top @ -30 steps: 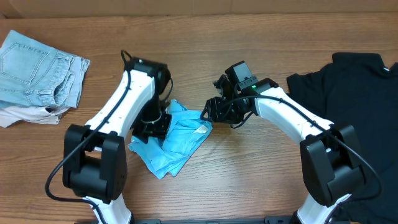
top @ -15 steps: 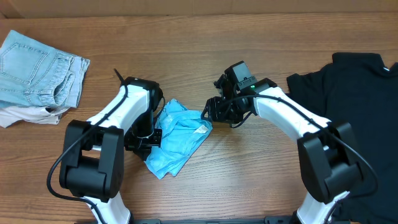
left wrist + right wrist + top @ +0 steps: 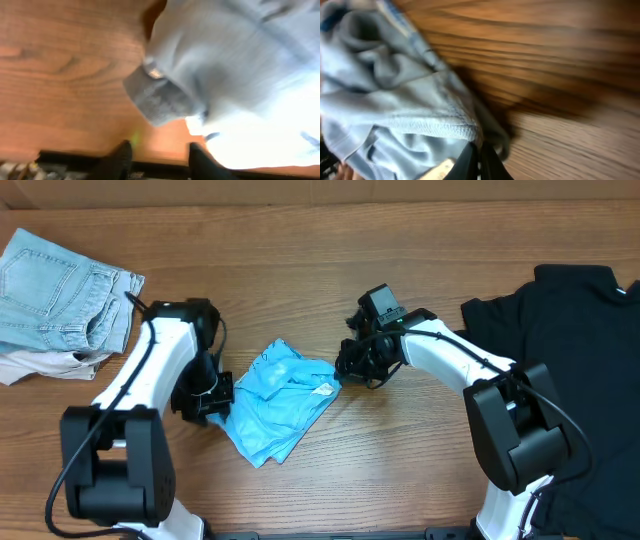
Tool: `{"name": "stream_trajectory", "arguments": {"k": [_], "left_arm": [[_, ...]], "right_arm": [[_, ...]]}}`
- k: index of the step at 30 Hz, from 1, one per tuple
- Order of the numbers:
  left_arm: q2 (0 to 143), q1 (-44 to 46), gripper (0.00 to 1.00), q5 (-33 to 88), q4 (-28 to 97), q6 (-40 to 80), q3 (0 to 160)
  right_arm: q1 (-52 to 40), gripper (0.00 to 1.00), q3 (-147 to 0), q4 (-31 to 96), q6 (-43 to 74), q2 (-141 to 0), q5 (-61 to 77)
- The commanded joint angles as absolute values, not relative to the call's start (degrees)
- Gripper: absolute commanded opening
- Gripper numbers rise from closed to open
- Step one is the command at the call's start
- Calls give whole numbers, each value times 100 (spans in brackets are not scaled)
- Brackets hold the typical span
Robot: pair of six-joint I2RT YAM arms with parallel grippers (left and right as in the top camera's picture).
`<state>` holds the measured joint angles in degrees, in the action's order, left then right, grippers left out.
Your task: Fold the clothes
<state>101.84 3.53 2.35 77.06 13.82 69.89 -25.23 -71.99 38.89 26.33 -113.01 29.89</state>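
- Cloth: the light blue shirt [image 3: 282, 398] lies in a soft, wrinkled heap in the middle of the wood-grain table [image 3: 400, 470].
- My right gripper [image 3: 347, 365] pinches its stitched hem, fingers nearly together.
- My left gripper [image 3: 208, 394] is spread apart just beside its left edge.
- Denim shorts [image 3: 60, 285] lie far left and a black shirt [image 3: 575, 320] far right, both well apart.

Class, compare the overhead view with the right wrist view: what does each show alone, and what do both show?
Overhead only: the pale denim shorts, the black T-shirt, and the left hand beside the light blue T-shirt. Right wrist only: the shirt's stitched hem up close, with the right hand, fingers close together, at its edge. Both: the light blue T-shirt lying crumpled on the wooden table.
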Motion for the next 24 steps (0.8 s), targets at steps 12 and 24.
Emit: {"name": "stream_trajectory", "arguments": {"k": [12, 24], "left_arm": [[10029, 373, 32, 1402, 6128, 1240, 5719], [10027, 5, 4, 1184, 7461, 1033, 6069]], "right_arm": [[-2403, 8, -7227, 3946, 2801, -11306, 2947], [-2403, 10, -7244, 3931, 1925, -11240, 3485]]}}
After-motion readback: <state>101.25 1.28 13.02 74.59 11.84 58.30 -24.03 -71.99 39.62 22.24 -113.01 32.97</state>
